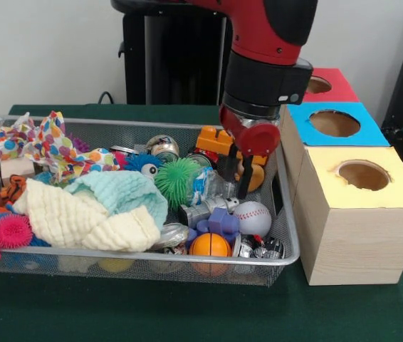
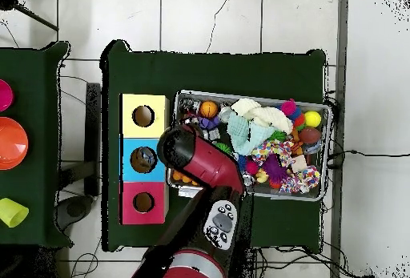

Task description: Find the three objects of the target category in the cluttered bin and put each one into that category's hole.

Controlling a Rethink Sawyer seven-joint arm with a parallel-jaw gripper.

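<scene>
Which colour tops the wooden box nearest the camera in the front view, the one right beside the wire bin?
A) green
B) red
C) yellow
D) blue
C: in the front view the nearest box has a yellow top with a round hole, the blue-topped box sits behind it, and the red-topped box is farthest.

We saw even, bright indoor light in both views. Soft shadows sat under the wire bin [image 1: 287, 253] and beside the wooden boxes [image 1: 344, 235] on the green table [image 1: 187, 313]. No strong glare showed. The overhead view looked softer, with small things indistinct.
</scene>
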